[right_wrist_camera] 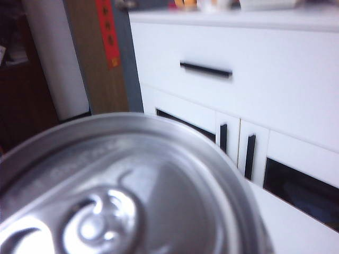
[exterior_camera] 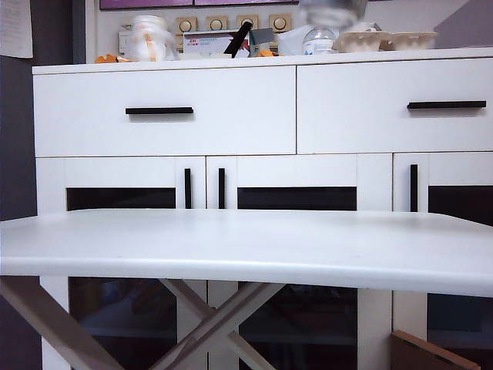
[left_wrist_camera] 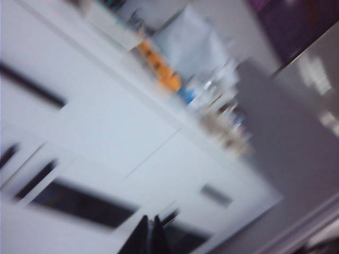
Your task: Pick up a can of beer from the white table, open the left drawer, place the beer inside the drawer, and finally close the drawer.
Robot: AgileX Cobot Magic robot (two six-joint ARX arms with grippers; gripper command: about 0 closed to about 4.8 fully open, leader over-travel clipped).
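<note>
The can of beer (right_wrist_camera: 127, 190) fills the right wrist view, its silver lid and pull tab close under the camera and raised above the white table (right_wrist_camera: 296, 227). My right gripper is shut on it; its fingers are hidden by the can. Beyond it is the left drawer (right_wrist_camera: 265, 90), closed, with its black bar handle (right_wrist_camera: 205, 69). My left gripper (left_wrist_camera: 151, 235) is shut on nothing and faces the blurred cabinet. The exterior view shows the white table (exterior_camera: 246, 247) and the closed left drawer (exterior_camera: 92, 116), but neither arm, and only the blurred bottom of the can at the top edge.
The white cabinet has a second closed drawer (exterior_camera: 370, 116) on the right and glass doors with vertical black handles (exterior_camera: 187, 188) below. Bottles, boxes and an egg carton (exterior_camera: 393, 40) crowd its top. A wooden door (right_wrist_camera: 100, 58) stands left of the cabinet.
</note>
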